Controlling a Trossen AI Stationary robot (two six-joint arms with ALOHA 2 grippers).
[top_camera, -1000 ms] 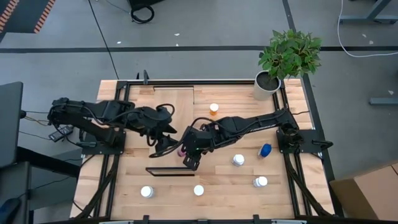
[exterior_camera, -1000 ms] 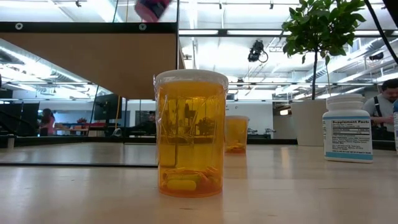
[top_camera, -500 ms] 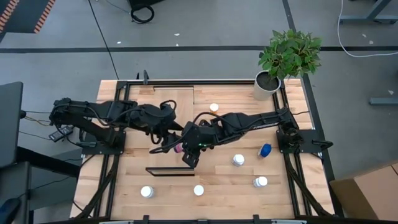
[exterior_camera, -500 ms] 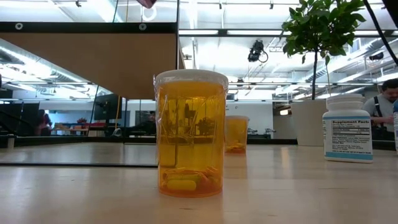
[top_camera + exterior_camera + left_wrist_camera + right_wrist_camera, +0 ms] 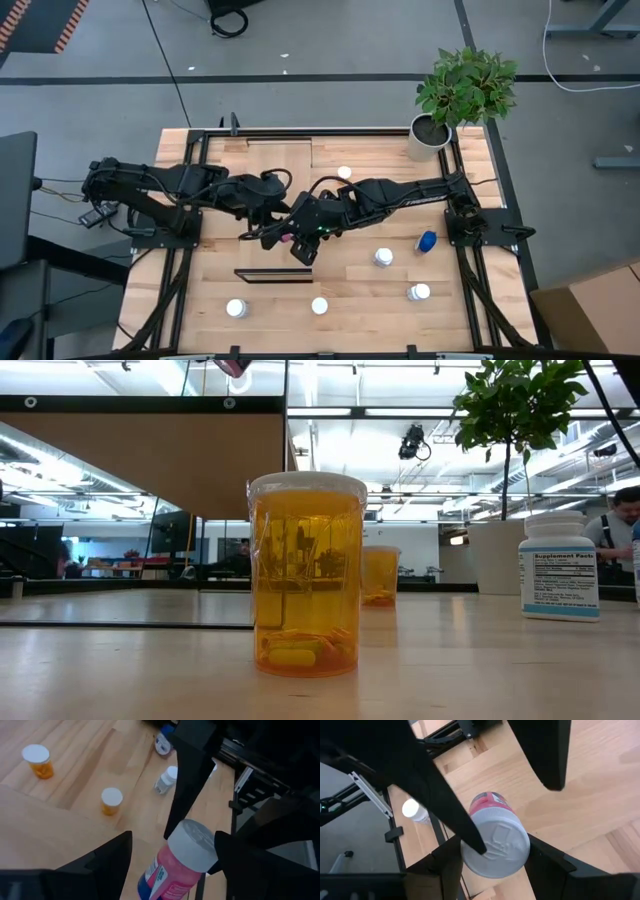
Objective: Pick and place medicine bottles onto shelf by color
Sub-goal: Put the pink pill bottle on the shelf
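A pink bottle (image 5: 495, 837) with a white cap is being held aloft over the middle of the surface (image 5: 350, 290), near the shelf (image 5: 275, 160) which is lying toward twelve o'clock. The right gripper (image 5: 487, 857) is seen clamped around its cap. The left gripper (image 5: 170, 852) is being held at the bottle's flanks with its fingers (image 5: 107, 857) apart and not yet pressing, so a hand-over is judged to be under way.

A drop is being risked if the right gripper lets go before the left one is closed. The bottle is also tilted, so it may be pinched off-centre and twisted out. With both arms crowded together, a knock between them is possible. The white and orange bottles (image 5: 39, 761) at six o'clock are lying well clear.
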